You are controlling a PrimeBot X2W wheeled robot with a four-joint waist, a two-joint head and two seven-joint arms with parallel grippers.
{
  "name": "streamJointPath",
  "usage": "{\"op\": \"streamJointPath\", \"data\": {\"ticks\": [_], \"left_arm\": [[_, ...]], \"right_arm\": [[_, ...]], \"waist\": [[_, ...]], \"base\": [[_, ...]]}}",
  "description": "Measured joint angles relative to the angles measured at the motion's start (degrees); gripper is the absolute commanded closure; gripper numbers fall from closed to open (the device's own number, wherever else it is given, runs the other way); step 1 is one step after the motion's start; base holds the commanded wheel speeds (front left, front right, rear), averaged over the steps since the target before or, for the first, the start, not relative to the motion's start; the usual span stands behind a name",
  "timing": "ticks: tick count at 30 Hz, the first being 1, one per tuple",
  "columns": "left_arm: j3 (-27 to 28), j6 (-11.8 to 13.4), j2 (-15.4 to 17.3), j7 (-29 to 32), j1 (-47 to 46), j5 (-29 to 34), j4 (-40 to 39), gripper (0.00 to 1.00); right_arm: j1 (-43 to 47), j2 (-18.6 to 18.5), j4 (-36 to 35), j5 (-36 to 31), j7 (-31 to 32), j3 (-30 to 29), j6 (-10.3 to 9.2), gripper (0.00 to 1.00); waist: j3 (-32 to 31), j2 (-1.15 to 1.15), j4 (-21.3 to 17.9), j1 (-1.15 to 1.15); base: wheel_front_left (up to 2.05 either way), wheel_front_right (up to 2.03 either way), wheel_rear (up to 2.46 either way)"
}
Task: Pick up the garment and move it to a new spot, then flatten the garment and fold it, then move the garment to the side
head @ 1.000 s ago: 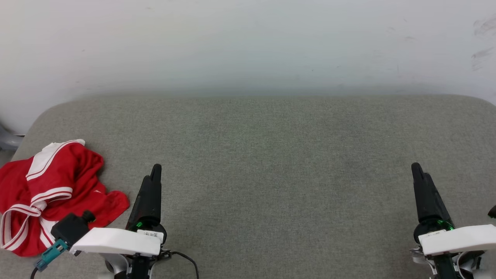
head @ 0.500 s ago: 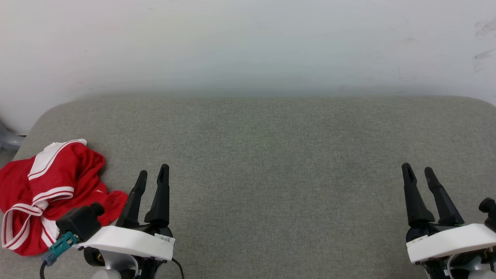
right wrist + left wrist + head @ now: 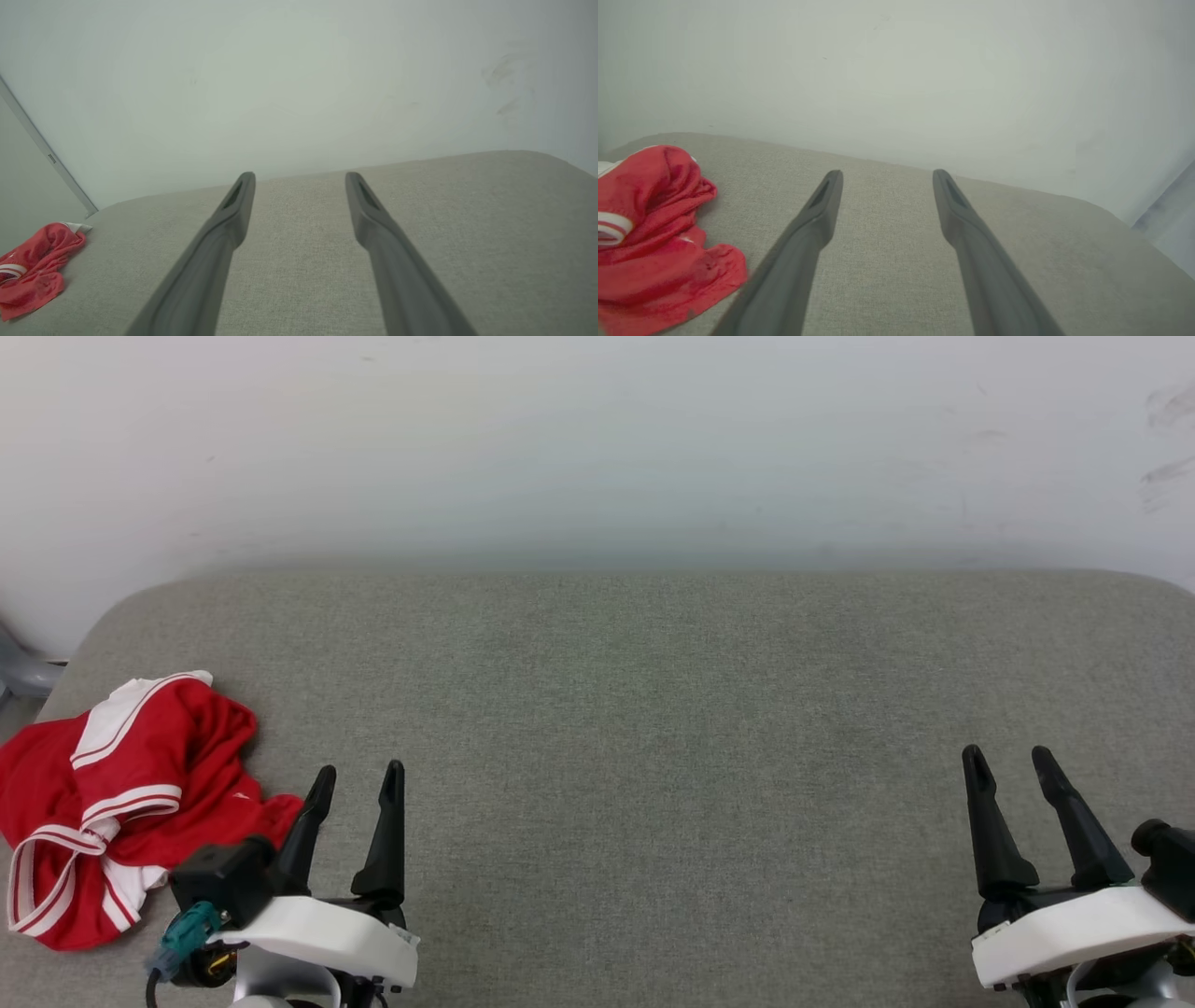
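The garment (image 3: 140,775) lies crumpled at the front-left corner of the grey padded bench (image 3: 653,709). The left gripper (image 3: 360,768), fingers spread wide and empty, is just beside it. The right gripper (image 3: 1006,752), equally wide, is near the front-right corner.

The left gripper (image 3: 358,773) was at the near left corner of the padded surface (image 3: 653,709). Its two dark fingers (image 3: 819,214) were spread apart, pointed toward the far edge and held nothing. The right gripper (image 3: 1008,758) was at the near right corner, its fingers (image 3: 366,214) likewise parted and empty, with the white wrist housing behind them.
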Motion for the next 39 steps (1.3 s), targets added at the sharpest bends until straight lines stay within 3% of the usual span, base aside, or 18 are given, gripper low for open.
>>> {"op": "streamJointPath", "data": {"ticks": [16,30,39], "left_arm": [[-1.43,1.87,1.7,-2.02,0.11,8.12,1.34,0.0],[-0.23,-1.03,0.02,-3.71,0.53,7.98,2.99,0.0],[0.56,-1.58,-0.83,-4.68,0.52,10.12,4.44,0.0]], "right_arm": [[1.27,0.59,-1.07,-10.5,1.2,-1.29,0.0,0.0],[2.05,1.03,-1.9,-15.24,1.15,-2.22,0.0,0.0],[2.51,1.1,-2.02,-16.41,0.55,-2.86,0.0,0.0]], "waist": [[-0.29,0.0,0.31,0.0],[-0.47,0.0,0.45,0.0],[-0.71,0.0,0.99,0.0]], "base": [[0.0,0.0,0.0],[0.0,0.0,0.0],[0.0,0.0,0.0]]}}
